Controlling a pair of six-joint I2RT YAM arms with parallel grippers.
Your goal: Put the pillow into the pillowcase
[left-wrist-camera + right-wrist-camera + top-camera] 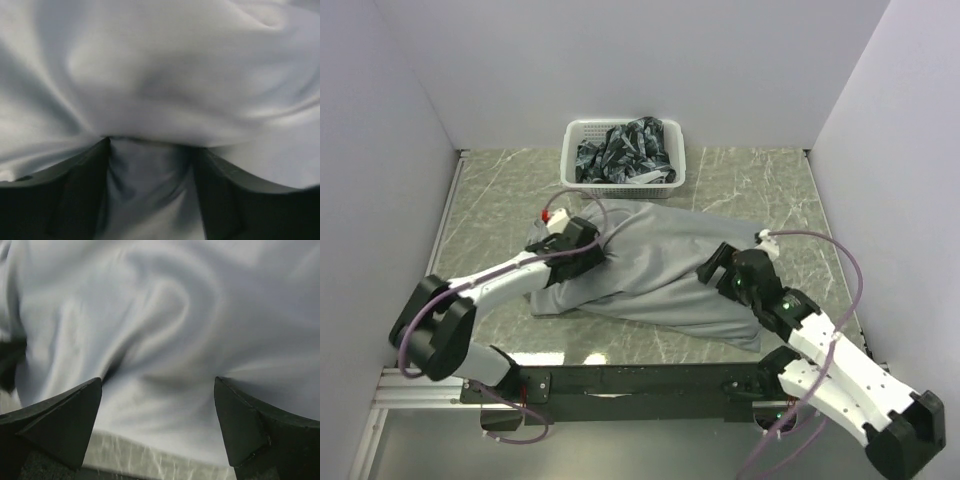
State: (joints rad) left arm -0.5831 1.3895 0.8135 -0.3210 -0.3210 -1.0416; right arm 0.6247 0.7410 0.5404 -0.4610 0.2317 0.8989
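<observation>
We find the pillowcase (655, 265) on the table (500, 200); the basket (620, 188) sits just behind it, holding what may be cloth (625, 150).

**Around my grippers**

Straight out past my left gripper (603, 256) a white basket (620, 184) with slotted walls stands on the table (500, 200), close to the far wall (630, 60). A dark cloth (625, 150) with a pale pattern lies crumpled inside it, heaped up to about the rim. The table is grey-green with pale veins, like stone. Bare stretches of it show outboard of each gripper and on both sides of the basket. A veined strip also shows just below my right gripper (158, 380) in its own camera. Plain pale walls stand beyond and to either side. A metal rail (410, 385) runs along the near edge, behind my left gripper.
</observation>
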